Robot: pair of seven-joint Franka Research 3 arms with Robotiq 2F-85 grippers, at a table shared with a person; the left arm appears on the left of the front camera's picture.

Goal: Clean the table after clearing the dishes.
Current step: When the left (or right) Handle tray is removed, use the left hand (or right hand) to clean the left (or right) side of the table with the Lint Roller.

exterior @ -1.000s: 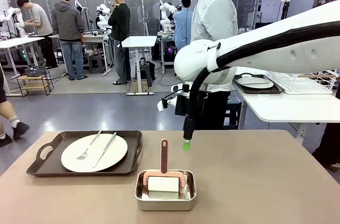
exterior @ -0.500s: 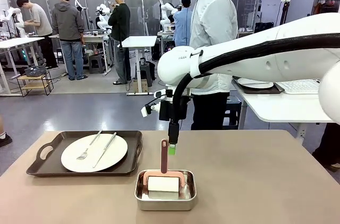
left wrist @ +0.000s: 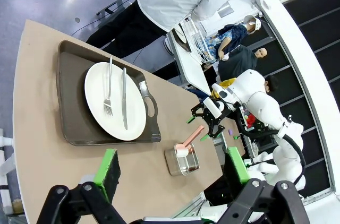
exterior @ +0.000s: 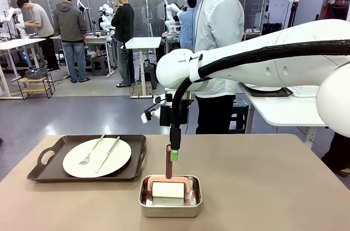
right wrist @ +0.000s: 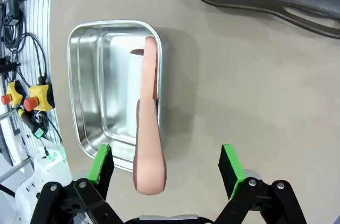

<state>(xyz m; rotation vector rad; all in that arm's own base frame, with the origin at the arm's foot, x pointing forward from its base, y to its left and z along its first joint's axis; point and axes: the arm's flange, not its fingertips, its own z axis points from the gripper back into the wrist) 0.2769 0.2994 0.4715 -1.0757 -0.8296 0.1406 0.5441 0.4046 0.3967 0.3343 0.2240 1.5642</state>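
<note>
The right tool, jaws wide apart and empty, hangs over the upright pink handle of a wiper standing in a steel pan on the beige surface. The handle's tip sits between the jaws. A white plate on its dark tray lies to the left.

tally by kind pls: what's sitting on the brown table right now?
tray: 1
plate: 1
fork: 1
knife: 1
steel pan: 1
pink-handled cleaning tool: 1
total: 6
</note>
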